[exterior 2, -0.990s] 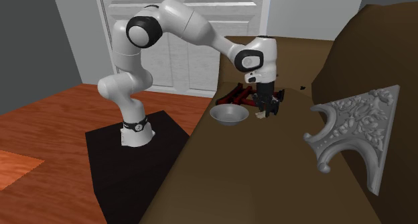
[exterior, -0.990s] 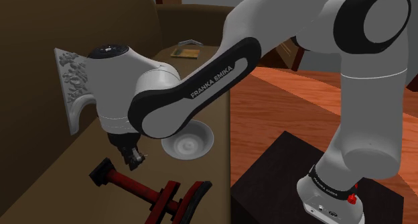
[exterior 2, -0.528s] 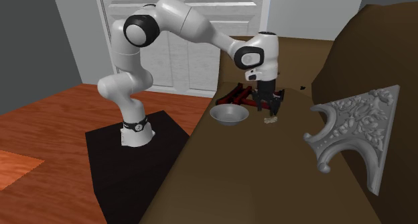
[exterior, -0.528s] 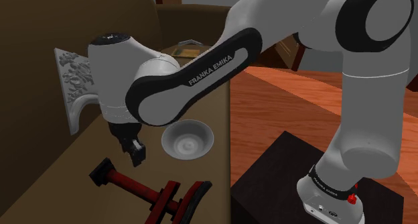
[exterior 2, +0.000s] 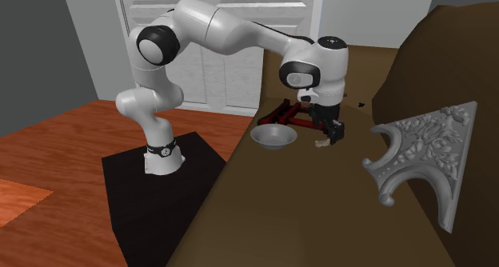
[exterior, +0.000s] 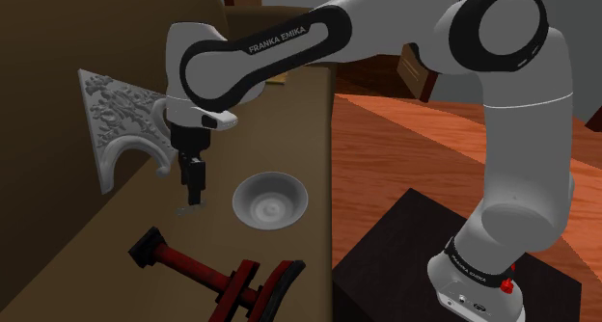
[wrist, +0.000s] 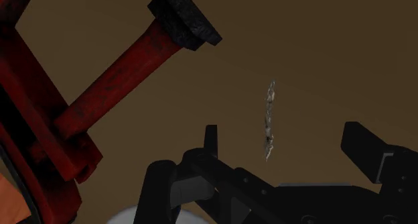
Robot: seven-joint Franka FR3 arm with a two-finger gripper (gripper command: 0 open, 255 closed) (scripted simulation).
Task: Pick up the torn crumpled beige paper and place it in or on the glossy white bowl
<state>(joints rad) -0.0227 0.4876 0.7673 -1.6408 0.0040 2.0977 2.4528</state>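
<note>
**Between open jaws, paper not yet gripped**

The gripper (wrist: 283, 131) stands wide open and empty. To grip well, I judge it should centre, sink straight down, then close on so thin a scrap. The crumpled paper (wrist: 270, 115) lies on the brown surface (wrist: 335, 41) below, between the jaws, nearer one side, untouched. Farther off sits the white bowl (exterior: 270, 201).

The bowl (exterior: 259, 206) is white, the paper (wrist: 269, 119) pale beige. At the bowl's seven o'clock in the shoulder view, the clamp (exterior: 193, 267) is red and black.
</note>
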